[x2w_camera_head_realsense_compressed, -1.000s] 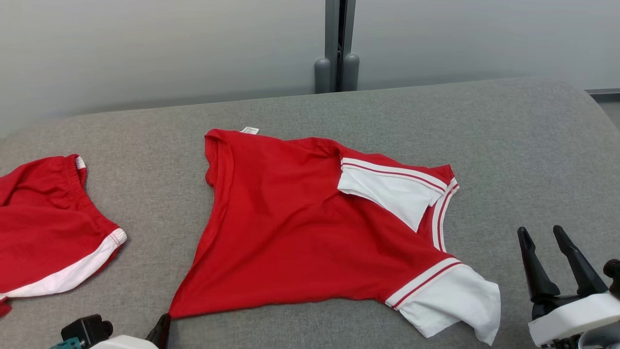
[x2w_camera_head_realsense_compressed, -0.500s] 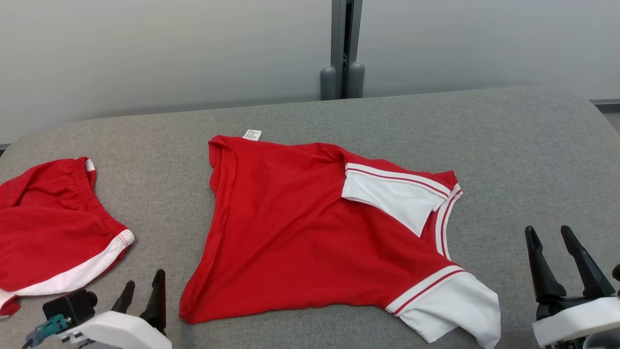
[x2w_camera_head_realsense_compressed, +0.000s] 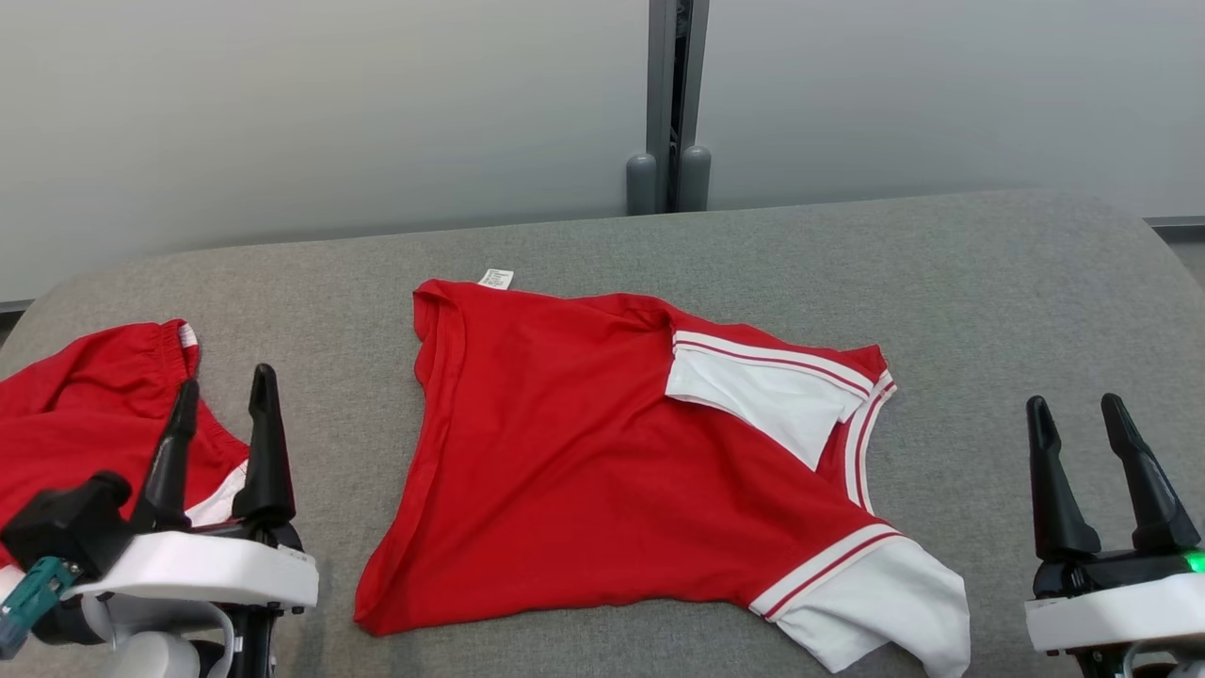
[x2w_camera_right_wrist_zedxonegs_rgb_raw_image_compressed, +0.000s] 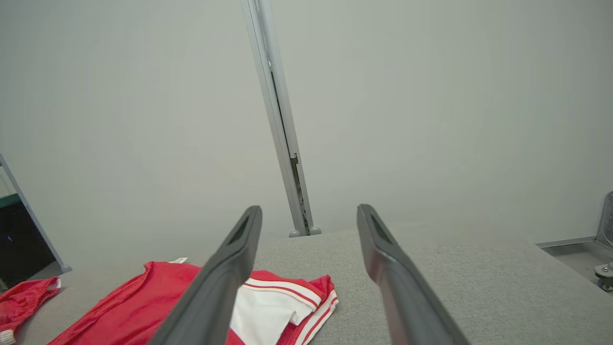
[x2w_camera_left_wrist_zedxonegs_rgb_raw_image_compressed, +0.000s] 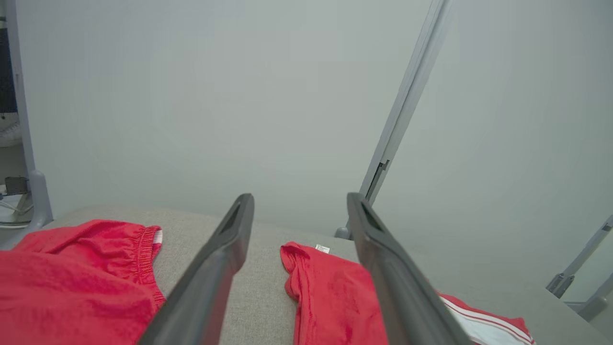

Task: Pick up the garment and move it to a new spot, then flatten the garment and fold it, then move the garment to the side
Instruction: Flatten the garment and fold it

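A red T-shirt [x2w_camera_head_realsense_compressed: 584, 461] with white sleeves lies spread on the grey table, one sleeve folded over its chest, a white label at its far corner. It shows too in the left wrist view as the T-shirt [x2w_camera_left_wrist_zedxonegs_rgb_raw_image_compressed: 330, 302] and in the right wrist view as the T-shirt [x2w_camera_right_wrist_zedxonegs_rgb_raw_image_compressed: 143, 302]. My left gripper [x2w_camera_head_realsense_compressed: 224, 391] stands open at the lower left, left of the shirt, over the edge of the red shorts [x2w_camera_head_realsense_compressed: 85, 414]. My right gripper [x2w_camera_head_realsense_compressed: 1073, 405] stands open at the lower right, clear of the shirt. Both hold nothing.
Red shorts [x2w_camera_left_wrist_zedxonegs_rgb_raw_image_compressed: 72, 278] with a white hem lie at the table's left end. The grey padded table [x2w_camera_head_realsense_compressed: 988, 301] runs to a pale wall with a grey post [x2w_camera_head_realsense_compressed: 670, 104] behind. Bare fabric lies right of the shirt.
The left gripper has risen from the bottom edge and come up left of the shirt, letting go of its hem corner. The camera has tilted, shifting the scene down. The right gripper rose slightly.
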Robot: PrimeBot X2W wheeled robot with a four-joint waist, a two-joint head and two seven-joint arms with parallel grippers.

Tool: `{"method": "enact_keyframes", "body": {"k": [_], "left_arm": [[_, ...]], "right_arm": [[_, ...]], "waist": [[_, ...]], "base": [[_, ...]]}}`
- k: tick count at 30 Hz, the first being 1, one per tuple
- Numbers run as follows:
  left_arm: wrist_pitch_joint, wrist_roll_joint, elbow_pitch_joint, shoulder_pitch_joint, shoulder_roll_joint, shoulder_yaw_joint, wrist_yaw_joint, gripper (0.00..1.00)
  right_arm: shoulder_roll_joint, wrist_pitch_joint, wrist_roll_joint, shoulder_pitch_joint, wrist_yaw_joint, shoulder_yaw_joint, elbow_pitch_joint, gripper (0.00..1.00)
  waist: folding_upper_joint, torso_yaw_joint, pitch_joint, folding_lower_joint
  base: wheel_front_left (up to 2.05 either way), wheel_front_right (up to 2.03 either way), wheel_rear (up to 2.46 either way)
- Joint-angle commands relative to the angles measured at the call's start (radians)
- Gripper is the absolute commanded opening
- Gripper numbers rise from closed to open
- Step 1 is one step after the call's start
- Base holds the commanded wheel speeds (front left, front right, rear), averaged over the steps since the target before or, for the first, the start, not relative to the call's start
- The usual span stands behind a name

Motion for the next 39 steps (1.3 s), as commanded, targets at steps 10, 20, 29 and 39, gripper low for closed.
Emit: {"method": "enact_keyframes", "body": {"k": [10,20,29,39], "left_arm": [[-0.004,0.303,-0.013,0.119,-0.100,0.108,-0.026,1.00],[-0.004,0.399,0.047,0.150,-0.180,0.146,-0.086,1.00],[-0.004,0.420,0.067,0.155,-0.204,0.170,-0.111,1.00],[-0.004,0.433,0.077,0.162,-0.209,0.175,-0.117,1.00]], "right_arm": [[0.039,-0.007,-0.050,0.072,0.000,0.011,0.010,1.00],[0.028,-0.016,-0.040,0.066,0.000,0.011,0.049,1.00],[0.006,-0.009,-0.030,0.063,0.000,0.007,0.051,1.00],[-0.003,-0.003,-0.030,0.067,0.000,0.010,0.039,1.00]], "waist": [[0.0000,0.003,-0.008,0.0000],[0.0000,0.014,-0.016,0.0000],[0.0000,0.018,-0.021,0.0000],[0.0000,0.015,-0.025,0.0000]], "base": [[0.00,0.00,0.00],[0.00,0.00,0.00],[0.00,0.00,0.00],[0.00,0.00,0.00]]}}
